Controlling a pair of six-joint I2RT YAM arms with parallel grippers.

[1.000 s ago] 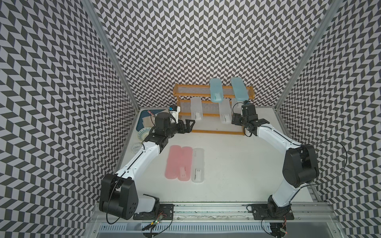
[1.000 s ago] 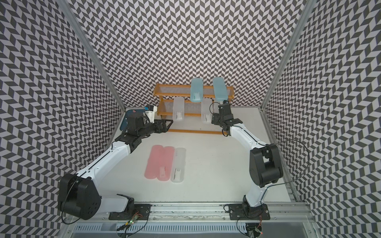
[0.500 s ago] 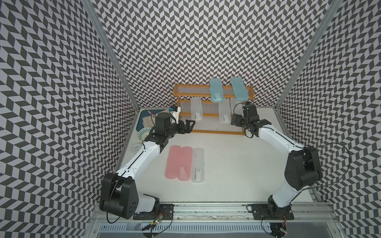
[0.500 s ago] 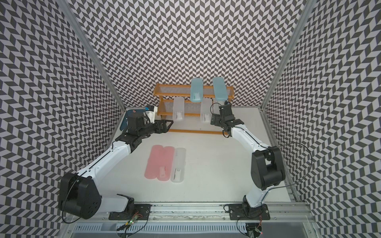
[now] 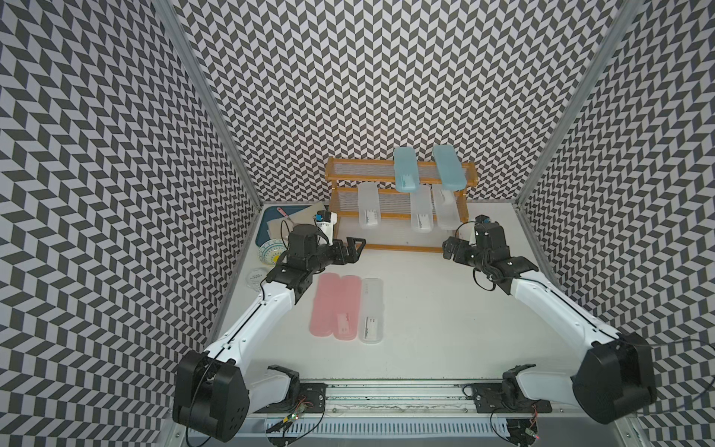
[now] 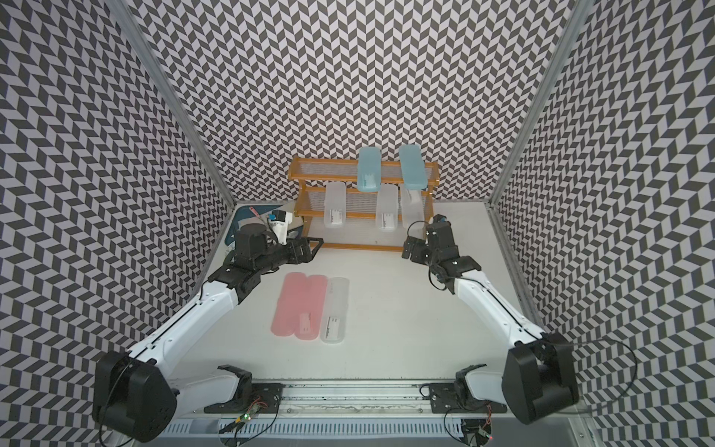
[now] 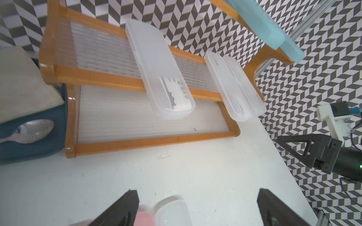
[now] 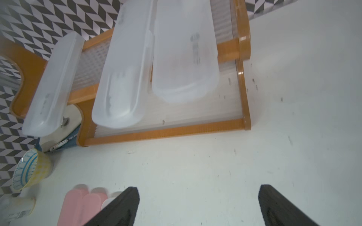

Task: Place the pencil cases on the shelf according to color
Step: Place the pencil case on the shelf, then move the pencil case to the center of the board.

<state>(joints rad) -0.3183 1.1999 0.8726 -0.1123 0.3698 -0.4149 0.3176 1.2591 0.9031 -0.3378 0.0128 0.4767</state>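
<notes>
Left end effector (image 7: 197,195) and right end effector (image 8: 198,188) hover spread apart, empty, facing the orange-brown stepped wooden shelf (image 5: 402,246); three frosted white pencil cases (image 5: 367,211) apparently occupy its middle tier.

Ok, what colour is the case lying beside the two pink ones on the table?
Frosted white; the case shows best in a top view.

Frosted plastic, glossy wood
We see matt frosted-plastic pencil cases (image 5: 421,209); the shelf (image 5: 402,247) has glossy wooden rails, ribbed translucent panels.
</notes>
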